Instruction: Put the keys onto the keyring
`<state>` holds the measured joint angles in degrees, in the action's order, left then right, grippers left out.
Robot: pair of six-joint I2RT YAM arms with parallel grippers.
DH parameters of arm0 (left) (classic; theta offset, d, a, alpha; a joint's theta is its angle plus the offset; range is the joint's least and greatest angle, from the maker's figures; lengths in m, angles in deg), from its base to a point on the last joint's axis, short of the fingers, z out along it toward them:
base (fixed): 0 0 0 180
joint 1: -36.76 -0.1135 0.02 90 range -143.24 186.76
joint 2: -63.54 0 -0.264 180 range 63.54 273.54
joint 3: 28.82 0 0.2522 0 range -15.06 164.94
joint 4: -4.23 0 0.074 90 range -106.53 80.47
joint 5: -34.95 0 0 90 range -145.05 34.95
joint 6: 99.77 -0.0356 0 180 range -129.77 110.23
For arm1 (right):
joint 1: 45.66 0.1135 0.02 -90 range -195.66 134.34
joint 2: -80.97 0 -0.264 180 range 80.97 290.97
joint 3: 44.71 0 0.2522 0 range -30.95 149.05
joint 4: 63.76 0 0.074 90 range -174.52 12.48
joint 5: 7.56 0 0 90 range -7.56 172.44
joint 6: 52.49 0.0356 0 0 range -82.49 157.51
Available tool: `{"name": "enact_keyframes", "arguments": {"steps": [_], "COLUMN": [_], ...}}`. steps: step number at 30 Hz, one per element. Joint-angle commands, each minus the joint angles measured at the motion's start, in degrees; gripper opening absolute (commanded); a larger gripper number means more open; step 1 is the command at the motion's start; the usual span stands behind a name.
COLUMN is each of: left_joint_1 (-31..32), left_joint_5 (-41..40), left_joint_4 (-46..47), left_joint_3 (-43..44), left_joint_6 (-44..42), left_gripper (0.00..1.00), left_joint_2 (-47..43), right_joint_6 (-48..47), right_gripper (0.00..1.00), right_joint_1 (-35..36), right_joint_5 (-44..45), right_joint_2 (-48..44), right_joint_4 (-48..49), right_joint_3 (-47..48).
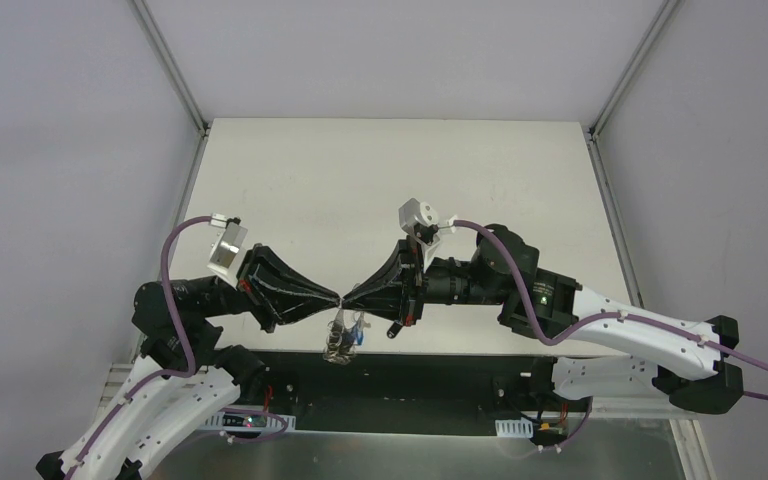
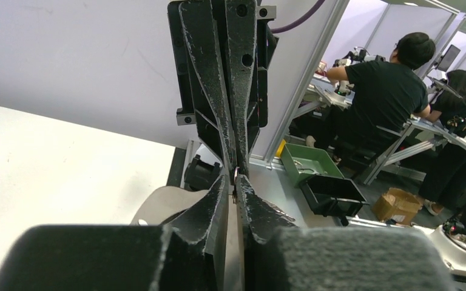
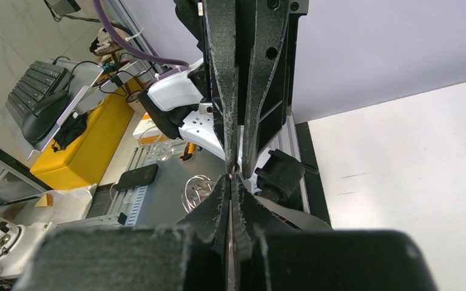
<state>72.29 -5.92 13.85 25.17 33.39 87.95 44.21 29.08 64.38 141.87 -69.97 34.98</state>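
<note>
Above the near edge of the white table, our left gripper and right gripper stood tip to tip, both pinched shut on the thin grey wire keyring, small silver keys dangling beneath; we judged tiny, steady twists safest.

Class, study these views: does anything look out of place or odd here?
Nothing looks spilled or broken. One oddity: the keyring, fringed with keys, dangles in mid-air where the left claw and right claw meet tip to tip, both shut, by the table's near edge.
</note>
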Motion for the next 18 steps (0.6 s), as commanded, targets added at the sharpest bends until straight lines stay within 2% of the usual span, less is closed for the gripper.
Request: {"name": "enact_keyframes", "arguments": {"steps": [1, 3, 14, 16, 18], "left_joint_1": [-0.46, -0.46, -0.40, -0.45, -0.46], "left_joint_5": [1.75, 2.14, 3.54, 3.00, 2.66], "left_joint_4": [2.98, 2.93, 5.79, 4.87, 4.50], "left_joint_3": [1.46, 1.64, 0.99, 0.96, 0.99], "left_joint_6": [0.37, 0.39, -0.26, -1.41, -1.89], "left_gripper": [0.04, 0.00, 0.00, 0.00, 0.00], "left_joint_2": [0.56, 0.83, 1.04, 0.78, 0.56], "right_joint_6": [-0.97, -1.11, -1.70, -1.68, -1.72], "right_gripper": [0.00, 0.00, 0.00, 0.08, 0.12], "right_joint_1": [0.22, 0.22, 0.23, 0.23, 0.22], "right_joint_5": [-1.07, -1.06, 0.95, 1.66, 2.62], "right_joint_2": [-1.00, -1.13, -1.10, -2.04, -3.43], "right_joint_4": [5.73, 5.95, 4.49, 3.72, 3.09], "right_joint_3": [1.04, 0.82, 0.20, -0.24, -1.04]}}
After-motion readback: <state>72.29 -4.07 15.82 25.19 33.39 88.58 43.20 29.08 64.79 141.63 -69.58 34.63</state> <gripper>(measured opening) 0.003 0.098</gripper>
